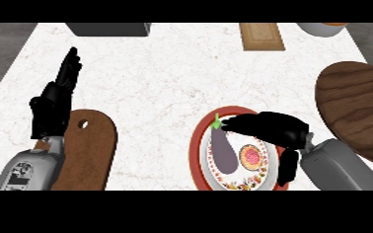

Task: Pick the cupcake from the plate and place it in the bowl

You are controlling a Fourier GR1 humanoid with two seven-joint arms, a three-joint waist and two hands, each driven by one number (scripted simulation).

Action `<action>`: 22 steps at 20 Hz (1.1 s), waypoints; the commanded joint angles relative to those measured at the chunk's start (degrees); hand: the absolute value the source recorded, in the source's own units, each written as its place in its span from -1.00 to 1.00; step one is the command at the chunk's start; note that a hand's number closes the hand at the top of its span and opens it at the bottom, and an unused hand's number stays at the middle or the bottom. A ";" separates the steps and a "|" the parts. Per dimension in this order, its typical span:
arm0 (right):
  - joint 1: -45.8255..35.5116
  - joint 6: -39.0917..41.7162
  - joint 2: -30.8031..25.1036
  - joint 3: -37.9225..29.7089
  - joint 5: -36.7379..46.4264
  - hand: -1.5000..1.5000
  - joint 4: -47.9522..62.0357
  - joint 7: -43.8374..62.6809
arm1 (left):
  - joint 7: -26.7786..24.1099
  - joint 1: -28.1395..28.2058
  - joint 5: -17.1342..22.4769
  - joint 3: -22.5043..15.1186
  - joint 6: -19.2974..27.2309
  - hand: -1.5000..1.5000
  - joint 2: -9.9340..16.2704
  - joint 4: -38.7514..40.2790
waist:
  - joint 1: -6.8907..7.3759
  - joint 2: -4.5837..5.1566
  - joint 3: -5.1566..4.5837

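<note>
The cupcake, with a pink top, sits on the right half of a white plate with a red rim near the counter's front edge. A purple eggplant lies beside it on the same plate. My right hand hovers over the plate's far right part, open. Its fingers stretch left above the cupcake and its thumb hangs down at the cupcake's right, apart from it. A dark wooden bowl stands at the right edge. My left hand rests open at the left, fingers up.
A brown cutting board with a hole lies under my left forearm. At the back stand a grey box, a small wooden board and a pale pot.
</note>
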 commanded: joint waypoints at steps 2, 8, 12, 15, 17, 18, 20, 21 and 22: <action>0.06 -6.46 3.77 1.70 7.08 -1.00 11.55 -7.76 | -0.88 -1.75 1.70 3.69 -3.43 0.00 1.64 1.88 | 0.33 0.17 0.03; -2.42 -5.44 9.09 1.90 12.79 1.00 13.01 -7.18 | 0.99 -2.89 -0.25 4.01 -4.42 0.00 -0.10 1.22 | 0.16 0.08 0.01; 0.36 -9.69 7.38 0.55 15.44 1.00 10.09 -12.55 | 2.62 -0.57 -3.44 2.28 -2.15 0.00 -2.70 -1.71 | 0.01 0.00 0.01; -1.26 -5.78 8.64 -2.04 15.74 1.00 9.31 -12.52 | -0.67 -3.24 -3.87 3.55 -3.38 0.00 -3.17 3.39 | -0.13 0.02 -0.01; 3.02 -10.19 9.04 0.26 16.73 1.00 11.42 -14.95 | 3.93 -2.20 -2.00 4.63 -4.75 0.00 -1.63 -2.02 | 0.00 0.01 0.01; 3.86 -7.91 8.80 -0.73 16.60 1.00 7.29 -13.68 | -0.53 -2.47 -1.12 6.57 -5.85 0.00 -1.34 2.23 | -0.21 -0.01 -0.01; -0.55 -9.03 9.65 -2.89 16.88 1.00 14.01 -17.54 | -3.87 -0.04 -1.99 5.30 -5.53 0.00 -3.01 3.27 | 0.01 0.07 -0.01; 3.40 -12.33 12.17 -0.55 18.64 1.00 11.24 -15.27 | -0.23 -2.14 -5.59 3.05 -1.96 0.00 -4.98 1.19 | -0.16 0.01 0.00; 6.53 -6.12 8.75 -1.55 16.52 1.00 1.00 -13.62 | -0.12 0.07 -4.13 3.75 -3.66 0.00 -4.47 -0.36 | -0.36 -0.11 -0.02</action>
